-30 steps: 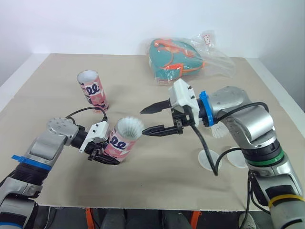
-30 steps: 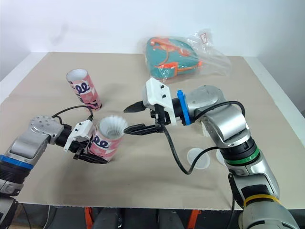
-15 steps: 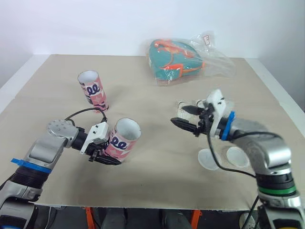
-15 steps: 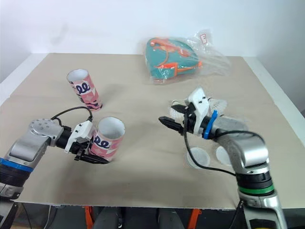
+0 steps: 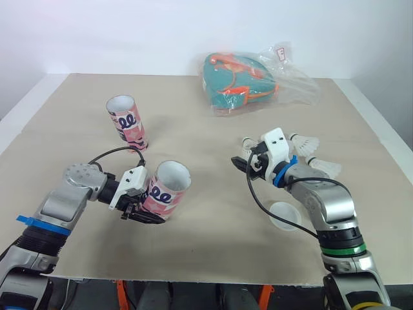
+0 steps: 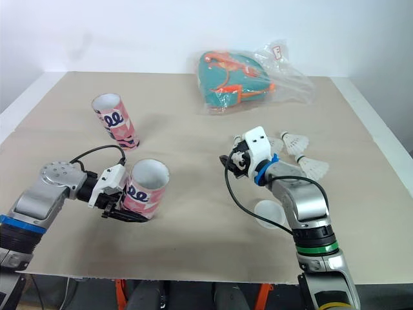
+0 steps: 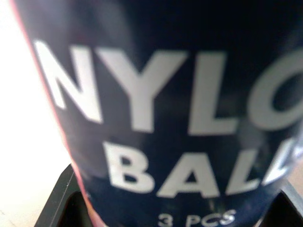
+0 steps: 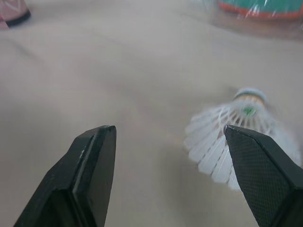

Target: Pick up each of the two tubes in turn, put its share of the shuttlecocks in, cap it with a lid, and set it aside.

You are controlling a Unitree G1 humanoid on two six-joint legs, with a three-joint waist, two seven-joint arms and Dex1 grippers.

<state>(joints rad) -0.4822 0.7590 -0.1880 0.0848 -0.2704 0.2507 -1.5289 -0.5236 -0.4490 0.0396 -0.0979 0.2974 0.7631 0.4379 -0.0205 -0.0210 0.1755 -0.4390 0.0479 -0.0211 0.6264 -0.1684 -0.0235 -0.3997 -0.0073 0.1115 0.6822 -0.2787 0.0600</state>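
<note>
There are two pink tubes (image 5: 127, 119) (image 5: 166, 192), four loose white shuttlecocks (image 5: 303, 141) (image 5: 324, 169) (image 8: 227, 137), one round clear lid (image 5: 284, 214) in sight, and one clear plastic bag (image 5: 293, 82) holding something teal and orange

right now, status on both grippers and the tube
Left gripper shut on tube, tilted, mouth up toward the right. Right gripper open over table, shuttlecock just ahead. Lid lies beside right arm.

White shuttlecocks (image 5: 303, 143) on your tan table (image 5: 213, 135).
You see the near tube (image 5: 166, 192) and far tube (image 5: 126, 121) pink with navy swirls, white inside; the near tube's label (image 7: 165, 118) is navy with white letters; the bag (image 5: 240, 76) is teal and orange.
</note>
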